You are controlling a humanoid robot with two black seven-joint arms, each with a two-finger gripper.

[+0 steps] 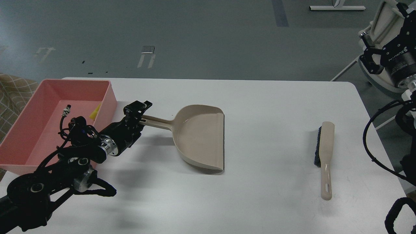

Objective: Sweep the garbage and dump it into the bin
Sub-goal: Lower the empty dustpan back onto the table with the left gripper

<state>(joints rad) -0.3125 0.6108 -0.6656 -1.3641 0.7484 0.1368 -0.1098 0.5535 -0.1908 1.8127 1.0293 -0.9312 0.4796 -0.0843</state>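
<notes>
Your left gripper (140, 114) is clamped on the dustpan (200, 136) handle's end, a light, stiff, slippery plastic lever likely to twist; the right gripper is raised at the far right.

You are looking down at a white bench (260, 195) with rounded far corners. At its far left corner the pink bin (19, 136) is sitting, reaching the bench's left edge. Near the middle a beige dustpan (201, 136) is lying flat, its open mouth facing right and its long handle pointing left toward the bin. Well apart from it, toward the right side, a beige brush (326, 156) with dark bristles along its left side is lying with its handle toward you.
</notes>
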